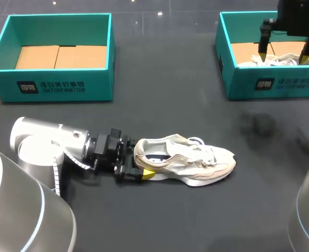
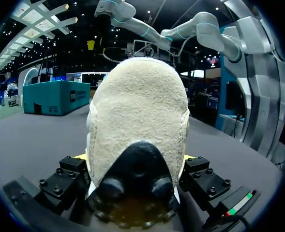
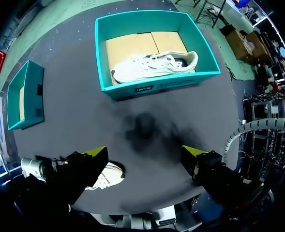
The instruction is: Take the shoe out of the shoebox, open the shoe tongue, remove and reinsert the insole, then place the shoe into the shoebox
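My left gripper (image 2: 135, 155) is clamped on the heel of the cream fabric low-top sneaker (image 1: 185, 158), one finger on each side. The toe points straight ahead of it, resting on the black tabletop (image 1: 159, 220). My right gripper (image 3: 143, 153) hangs released and empty. Ahead of and below it lies the teal cardboard shoebox (image 3: 152, 88) holding a second white sneaker (image 3: 152, 65).

Hazard: the hold bears on soft heel padding only. If I lift, the toe's weight may pivot the sneaker out of the fingers. Working the insole without right-side support could collapse the collar.
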Robot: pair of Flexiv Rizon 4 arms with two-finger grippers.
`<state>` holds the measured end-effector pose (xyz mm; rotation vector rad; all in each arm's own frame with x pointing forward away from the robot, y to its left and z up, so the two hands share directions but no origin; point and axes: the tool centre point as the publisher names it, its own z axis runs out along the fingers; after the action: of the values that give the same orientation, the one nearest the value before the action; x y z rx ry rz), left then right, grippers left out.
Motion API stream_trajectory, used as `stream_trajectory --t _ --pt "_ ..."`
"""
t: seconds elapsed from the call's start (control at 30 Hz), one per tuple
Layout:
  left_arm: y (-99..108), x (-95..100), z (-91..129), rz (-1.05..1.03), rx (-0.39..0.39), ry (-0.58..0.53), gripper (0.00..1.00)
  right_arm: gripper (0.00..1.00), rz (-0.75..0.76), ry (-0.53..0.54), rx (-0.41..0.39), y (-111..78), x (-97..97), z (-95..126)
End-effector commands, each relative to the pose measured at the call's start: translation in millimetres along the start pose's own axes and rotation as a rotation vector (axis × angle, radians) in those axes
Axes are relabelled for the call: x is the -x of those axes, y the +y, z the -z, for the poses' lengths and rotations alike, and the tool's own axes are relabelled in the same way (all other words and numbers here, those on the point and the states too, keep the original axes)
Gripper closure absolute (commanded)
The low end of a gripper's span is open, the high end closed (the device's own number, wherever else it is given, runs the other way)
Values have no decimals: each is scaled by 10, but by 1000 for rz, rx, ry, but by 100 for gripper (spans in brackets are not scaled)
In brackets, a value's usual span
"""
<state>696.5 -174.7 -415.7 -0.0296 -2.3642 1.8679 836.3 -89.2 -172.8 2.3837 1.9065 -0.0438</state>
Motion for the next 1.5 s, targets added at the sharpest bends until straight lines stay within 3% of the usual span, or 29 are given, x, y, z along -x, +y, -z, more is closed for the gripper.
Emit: stream_trajectory --t 0.03,0.37,0.93,1.13,1.5 --pt "1 -24 -5 1 4 -1 100 0 2 -26 46 -296 -235 47" --pt "1 -24 -5 1 4 -1 100 0 -12 -8 33 -722 -812 81" --pt "1 -24 -5 1 4 -1 100 0 -10 -5 50 -716 -849 101" --pt "1 -24 -5 1 4 -1 100 0 -10 -83 51 -1059 -1254 29" --pt "1 -24 -5 1 4 -1 100 0 22 -135 -5 -1709 -1816 -173"
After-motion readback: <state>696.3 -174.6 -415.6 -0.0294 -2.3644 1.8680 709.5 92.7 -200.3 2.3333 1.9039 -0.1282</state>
